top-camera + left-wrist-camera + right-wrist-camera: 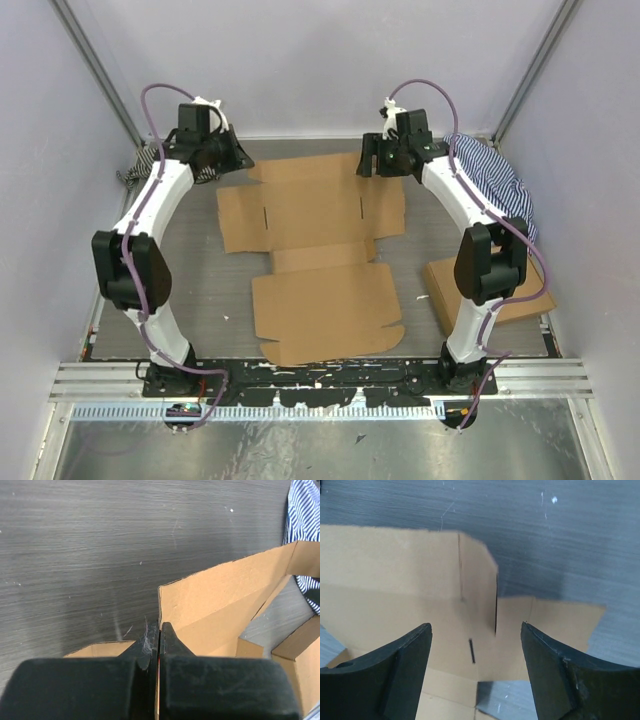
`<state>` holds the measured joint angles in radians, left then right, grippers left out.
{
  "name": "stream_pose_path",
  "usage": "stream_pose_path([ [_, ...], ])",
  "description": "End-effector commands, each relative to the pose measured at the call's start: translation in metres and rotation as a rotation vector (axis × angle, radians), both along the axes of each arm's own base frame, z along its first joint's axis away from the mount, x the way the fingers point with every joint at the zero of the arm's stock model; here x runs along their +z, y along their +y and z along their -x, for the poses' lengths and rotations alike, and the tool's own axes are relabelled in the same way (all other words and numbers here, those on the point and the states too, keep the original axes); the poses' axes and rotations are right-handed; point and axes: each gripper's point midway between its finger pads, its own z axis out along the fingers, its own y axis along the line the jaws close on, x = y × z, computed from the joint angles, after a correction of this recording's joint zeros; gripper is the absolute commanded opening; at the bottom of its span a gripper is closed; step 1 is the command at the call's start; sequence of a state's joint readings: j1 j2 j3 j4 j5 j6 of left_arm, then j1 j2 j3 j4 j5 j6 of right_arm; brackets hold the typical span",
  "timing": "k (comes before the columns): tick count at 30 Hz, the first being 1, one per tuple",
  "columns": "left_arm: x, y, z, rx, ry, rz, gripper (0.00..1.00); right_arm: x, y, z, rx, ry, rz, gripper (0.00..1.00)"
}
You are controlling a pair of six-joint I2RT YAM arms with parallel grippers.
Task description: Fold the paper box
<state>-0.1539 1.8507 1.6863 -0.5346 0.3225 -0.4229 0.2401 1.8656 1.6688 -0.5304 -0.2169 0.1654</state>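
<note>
The paper box (325, 300) is a large brown die-cut cardboard sheet, lying cross-shaped in the middle of the table, with its far part held up off the table. My left gripper (238, 160) is at the sheet's far left corner. In the left wrist view the left gripper (159, 630) is shut, with a thin cardboard edge pinched between its fingers, and a flap of the box (225, 595) stands up just beyond them. My right gripper (375, 160) hovers over the sheet's far right part. In the right wrist view it (476, 626) is open and empty above the cardboard (385, 580), near a slit.
A thicker stack of flat cardboard (500, 285) lies at the right by the right arm. A striped cloth (495, 180) lies at the back right, also seen in the left wrist view (302, 525). Another striped cloth (148, 165) lies at the back left. Walls enclose the table.
</note>
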Motion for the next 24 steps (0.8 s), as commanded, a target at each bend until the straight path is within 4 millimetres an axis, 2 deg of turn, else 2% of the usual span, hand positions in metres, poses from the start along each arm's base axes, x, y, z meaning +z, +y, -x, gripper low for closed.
stream_pose_path([
  [1, 0.043, -0.01, 0.015, -0.097, -0.204, -0.106, 0.0, 0.049, 0.005, -0.016, 0.097, -0.243, 0.04, 0.77],
  [4, 0.055, -0.009, 0.03, -0.088, -0.261, -0.2, 0.0, 0.064, 0.002, -0.011, 0.127, -0.295, 0.061, 0.76],
  [9, 0.07, -0.001, 0.049, -0.046, -0.336, -0.253, 0.0, 0.07, -0.003, -0.003, 0.128, -0.296, 0.088, 0.75],
  [13, 0.076, 0.004, 0.06, -0.028, -0.353, -0.272, 0.0, 0.077, -0.001, 0.013, 0.161, -0.276, 0.071, 0.65],
  [19, 0.078, -0.001, 0.069, -0.05, -0.367, -0.284, 0.0, 0.089, 0.007, 0.039, 0.226, -0.246, 0.023, 0.54],
  [21, 0.081, -0.004, 0.074, -0.062, -0.391, -0.29, 0.0, 0.094, 0.008, 0.041, 0.231, -0.238, 0.019, 0.55],
  [24, 0.087, -0.006, 0.081, -0.068, -0.444, -0.286, 0.0, 0.102, 0.009, 0.043, 0.246, -0.216, 0.018, 0.67],
])
